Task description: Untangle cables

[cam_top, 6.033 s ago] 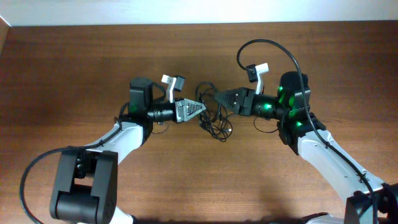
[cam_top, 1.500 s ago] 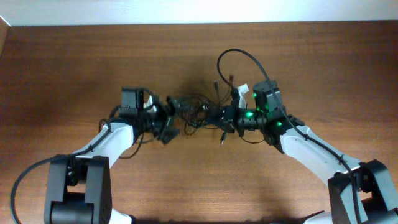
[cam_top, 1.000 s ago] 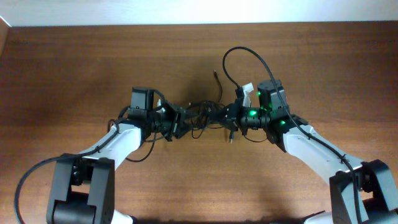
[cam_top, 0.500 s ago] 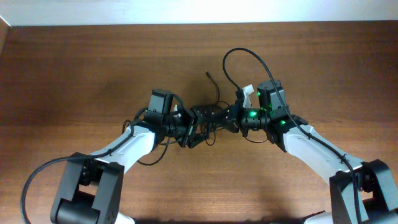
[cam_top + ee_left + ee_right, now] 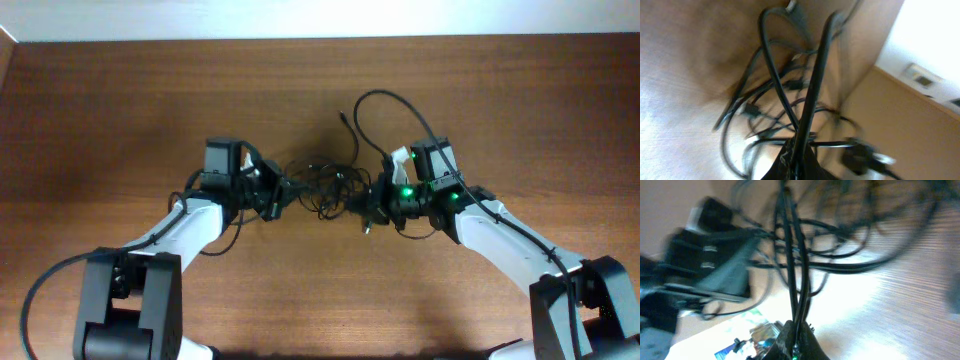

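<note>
The cables [image 5: 325, 184] are thin black cords, stretched as a loose tangle between my two grippers above the brown table. My left gripper [image 5: 281, 190] holds the tangle's left side. In the left wrist view the gripper [image 5: 799, 158] is shut on one strand of the cables [image 5: 774, 75], which runs up and away from the jaws. My right gripper [image 5: 363, 206] holds the right side. The right wrist view shows this gripper [image 5: 796, 333] shut on two or three strands of the cables [image 5: 801, 255]. One loose plug end [image 5: 343, 117] points toward the far edge.
The right arm's own thicker black cable [image 5: 400, 100] arcs above the tangle. The wooden table [image 5: 120, 110] stretches around both arms, and a white wall strip [image 5: 300, 18] runs along the far edge.
My left gripper opened, reached toward the tangle's middle, then shut on a strand and drew back left, stretching the cables. My right gripper closed and shifted slightly toward the near edge.
</note>
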`<control>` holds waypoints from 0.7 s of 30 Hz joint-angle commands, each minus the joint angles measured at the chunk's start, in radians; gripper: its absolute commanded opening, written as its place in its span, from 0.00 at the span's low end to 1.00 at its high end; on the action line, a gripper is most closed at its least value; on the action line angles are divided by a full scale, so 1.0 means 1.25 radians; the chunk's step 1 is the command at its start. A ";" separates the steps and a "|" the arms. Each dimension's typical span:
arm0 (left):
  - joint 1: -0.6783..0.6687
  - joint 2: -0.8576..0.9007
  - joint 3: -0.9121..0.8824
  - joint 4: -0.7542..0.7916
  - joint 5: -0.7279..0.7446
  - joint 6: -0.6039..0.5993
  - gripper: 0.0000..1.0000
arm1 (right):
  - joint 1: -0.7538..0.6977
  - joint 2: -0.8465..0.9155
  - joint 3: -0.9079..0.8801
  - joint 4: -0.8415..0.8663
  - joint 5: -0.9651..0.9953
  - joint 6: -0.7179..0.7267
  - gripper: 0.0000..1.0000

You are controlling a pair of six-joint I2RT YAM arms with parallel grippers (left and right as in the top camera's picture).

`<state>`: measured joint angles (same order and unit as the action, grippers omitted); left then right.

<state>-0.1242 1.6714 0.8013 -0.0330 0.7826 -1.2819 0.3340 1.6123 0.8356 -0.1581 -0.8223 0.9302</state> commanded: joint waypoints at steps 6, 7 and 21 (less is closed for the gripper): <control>0.037 -0.009 0.004 0.041 0.063 0.016 0.00 | -0.005 0.004 0.000 -0.229 0.371 -0.089 0.08; 0.037 -0.009 0.004 0.037 0.063 0.016 0.00 | -0.006 0.004 0.000 -0.257 0.412 -0.131 0.09; 0.037 -0.009 0.004 0.032 0.045 0.015 0.00 | -0.005 0.002 0.069 -0.273 0.101 -0.117 0.64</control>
<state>-0.0837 1.6714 0.8013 0.0051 0.8486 -1.2785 0.3286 1.6161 0.9070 -0.5201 -0.7658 0.6212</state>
